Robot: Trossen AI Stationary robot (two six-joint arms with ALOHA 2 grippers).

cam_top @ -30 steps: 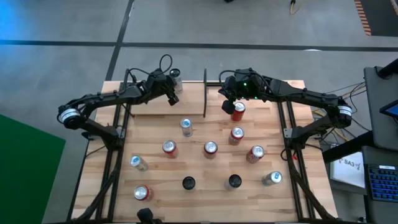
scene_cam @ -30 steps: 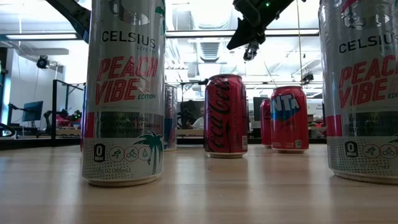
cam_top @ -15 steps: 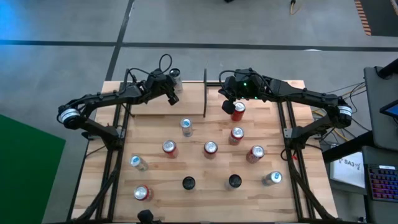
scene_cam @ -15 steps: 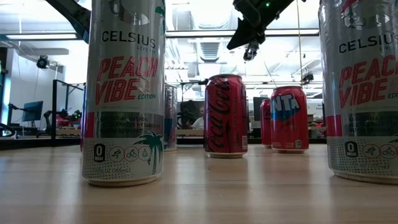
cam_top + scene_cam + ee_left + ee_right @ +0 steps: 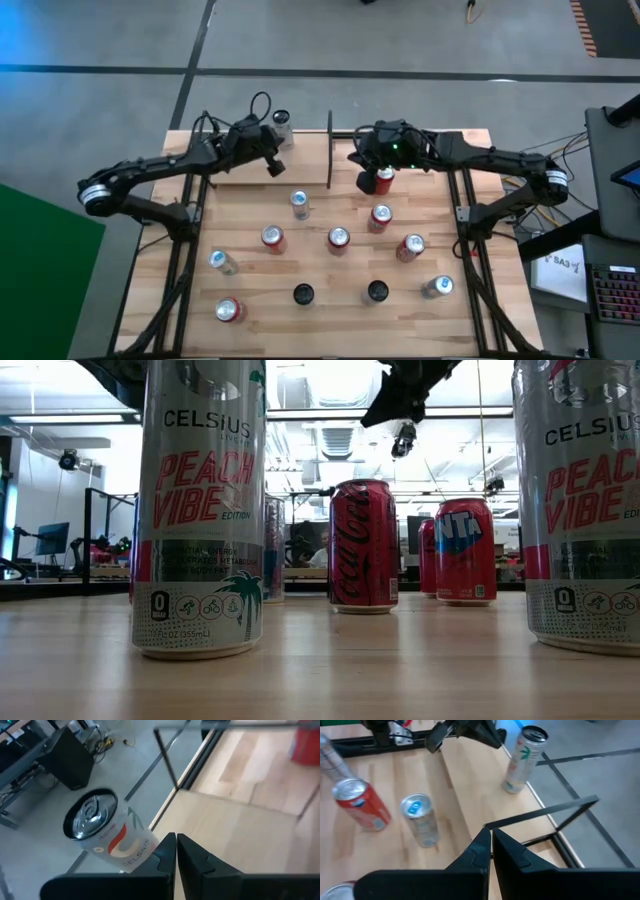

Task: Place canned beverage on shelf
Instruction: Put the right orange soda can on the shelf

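- While ten cans are standing scattered across the wooden surface (image 5: 250, 325) on the near side of the shelf (image 5: 240, 170), one white can (image 5: 283, 122) is already sitting on the shelf plank at its far edge, left of the black divider rod (image 5: 330, 150); judging by that spot, it has been delivered.
- Just on the near side of that white can, the left end effector (image 5: 272, 165) is hanging over the shelf with its fingers pressed together and nothing between them, which reads as a release already made, with the arm leaving the can free.
- Right of the divider rod, the right end effector (image 5: 366, 182) is hovering with its fingers together too, empty, directly beside a red can (image 5: 383, 178).
- That red can is standing upright on the wooden surface, off to the right of the shelf plank.
- Since both end effectors are empty, the next can probably needs a fresh approach with fingers spread first.
- Remaining cans are standing well apart from one another, leaving room for fingers to come down around each.
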